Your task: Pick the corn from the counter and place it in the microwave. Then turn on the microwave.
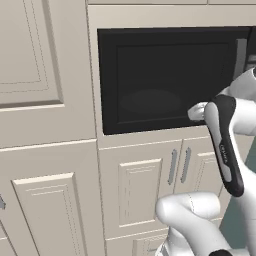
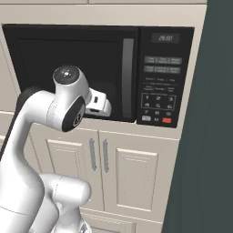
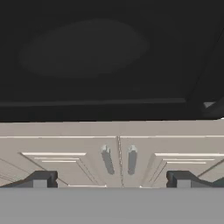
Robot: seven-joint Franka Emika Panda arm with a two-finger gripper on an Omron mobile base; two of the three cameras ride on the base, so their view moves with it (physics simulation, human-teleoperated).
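Two dark fingertips (image 3: pixel 41 179) stand wide apart at the bottom of my hand view, jaws open with nothing between them. I see the gripper (image 2: pixel 101 105) hanging just before the microwave (image 1: pixel 165 75), level with its lower edge. Through the dark glass a round plate (image 3: pixel 83 46) shows faintly; I cannot make out the corn. Below run cream cabinet doors with two grey handles (image 3: pixel 118 159). Rightward sits the keypad (image 2: pixel 163 91), then a dark wall edge (image 2: pixel 205 136) close beside.

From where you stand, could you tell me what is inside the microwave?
Through the microwave's dark glass door a faint round plate shows. Whether anything lies on it cannot be told; the glass is too dark.
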